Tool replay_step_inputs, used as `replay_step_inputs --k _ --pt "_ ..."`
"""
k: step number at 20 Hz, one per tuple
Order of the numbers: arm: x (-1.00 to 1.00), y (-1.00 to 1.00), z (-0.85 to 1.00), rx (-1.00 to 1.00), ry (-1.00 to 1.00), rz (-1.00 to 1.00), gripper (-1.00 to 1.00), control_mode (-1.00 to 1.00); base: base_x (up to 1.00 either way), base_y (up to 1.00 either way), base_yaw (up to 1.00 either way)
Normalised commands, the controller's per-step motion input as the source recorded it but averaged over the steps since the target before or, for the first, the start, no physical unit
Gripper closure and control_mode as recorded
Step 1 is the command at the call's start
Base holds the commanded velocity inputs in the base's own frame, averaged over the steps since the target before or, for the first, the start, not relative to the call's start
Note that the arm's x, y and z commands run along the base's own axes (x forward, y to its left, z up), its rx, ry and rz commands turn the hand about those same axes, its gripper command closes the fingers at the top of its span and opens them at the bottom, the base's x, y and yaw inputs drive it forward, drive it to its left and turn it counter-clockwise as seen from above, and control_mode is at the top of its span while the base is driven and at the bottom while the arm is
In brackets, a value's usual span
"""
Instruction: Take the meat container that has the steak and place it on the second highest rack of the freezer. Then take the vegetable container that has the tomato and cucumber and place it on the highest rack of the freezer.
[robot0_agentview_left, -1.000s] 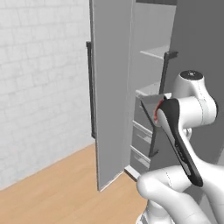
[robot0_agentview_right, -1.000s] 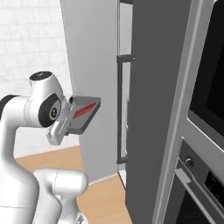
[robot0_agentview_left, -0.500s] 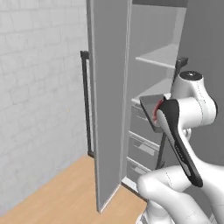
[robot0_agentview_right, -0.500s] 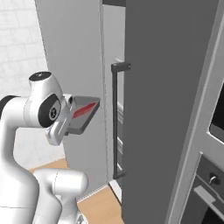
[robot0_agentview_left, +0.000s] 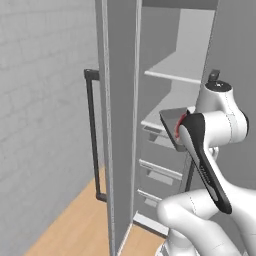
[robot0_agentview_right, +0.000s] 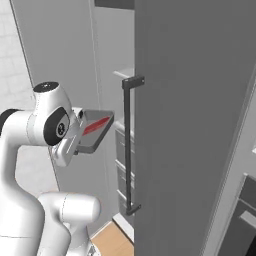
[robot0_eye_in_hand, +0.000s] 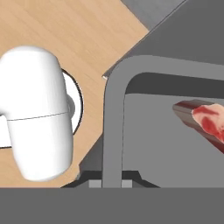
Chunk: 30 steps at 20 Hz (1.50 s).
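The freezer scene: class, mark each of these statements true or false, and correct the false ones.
1. The freezer door stands open. True.
2. The tray rests on a freezer shelf. False: it is carried in the air in front of the freezer, at the arm's end.
3. A red steak lies in the tray. True.
4. The tray holds a tomato and a cucumber. False: the steak is all that can be seen in it.
5. The floor by the freezer is wooden. True.
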Motion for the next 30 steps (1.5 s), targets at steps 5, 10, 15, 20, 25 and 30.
replay_step_inputs --k 5,10,15,20,25,30 --pt "0.00 0.00 0.00 0.00 0.00 0.00 1.00 1.00 0.24 0.41 -0.36" --pt "0.00 0.00 0.00 0.00 0.00 0.00 1.00 1.00 0.30 0.41 -0.39" --pt "0.00 0.00 0.00 0.00 0.00 0.00 1.00 1.00 0.29 0.48 -0.35" --pt "0.00 0.00 0.00 0.00 0.00 0.00 1.00 1.00 0.28 0.05 -0.23" --pt "0.00 0.00 0.00 0.00 0.00 0.00 1.00 1.00 0.12 -0.10 -0.06" --pt "0.00 0.00 0.00 0.00 0.00 0.00 1.00 1.00 0.42 -0.04 -0.06"
